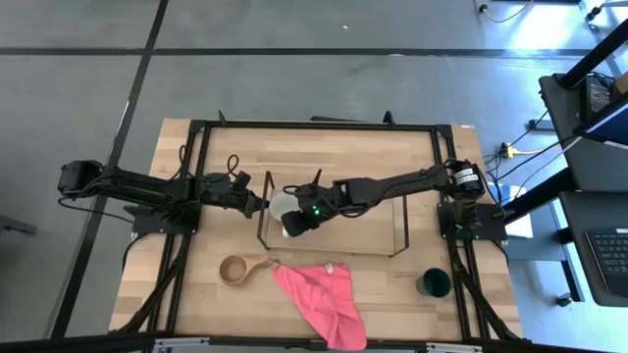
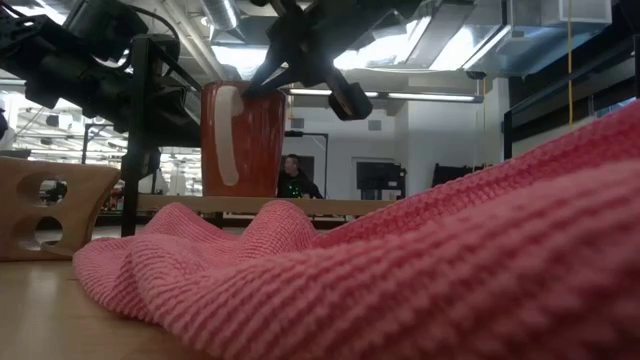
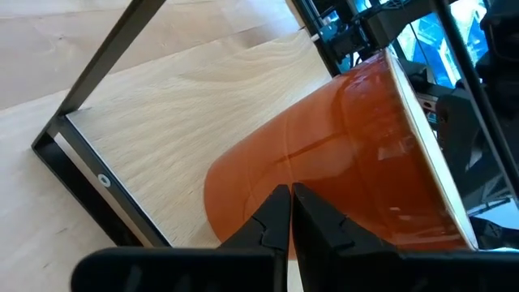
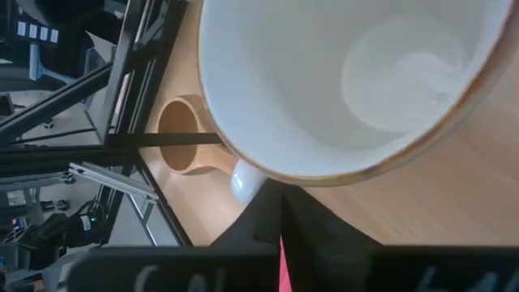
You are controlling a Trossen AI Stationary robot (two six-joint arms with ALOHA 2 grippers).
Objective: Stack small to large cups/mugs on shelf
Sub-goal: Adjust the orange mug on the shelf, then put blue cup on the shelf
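The mug (image 1: 283,206) is reddish outside and white inside, with a white handle (image 2: 228,135). It stands upright at the left end of the black rod shelf (image 1: 400,221). My right gripper (image 1: 294,218) reaches in from the right and is shut on the mug. My left gripper (image 1: 263,203) is shut, its tips at the mug's left outer wall (image 3: 365,162). The tan wooden cup (image 1: 234,270) stands on the table near the front left. The dark green cup (image 1: 434,283) stands at the front right. My left gripper's shut fingertips (image 3: 280,207) stand level against the mug's reddish outer wall, low on its left side; I cannot tell whether they touch it. My right gripper holds the mug at its rim (image 4: 276,180), right beside the handle (image 4: 243,182), coming from above on the near side. Its own fingers hide the place of contact. The mug stays upright; whether its base rests on anything I cannot tell.
A pink cloth (image 1: 319,289) lies crumpled near the front edge between the two other cups and fills most of the low view (image 2: 400,260). A large black frame (image 1: 314,126) edges the table. A person shows far off in the room (image 2: 292,175).
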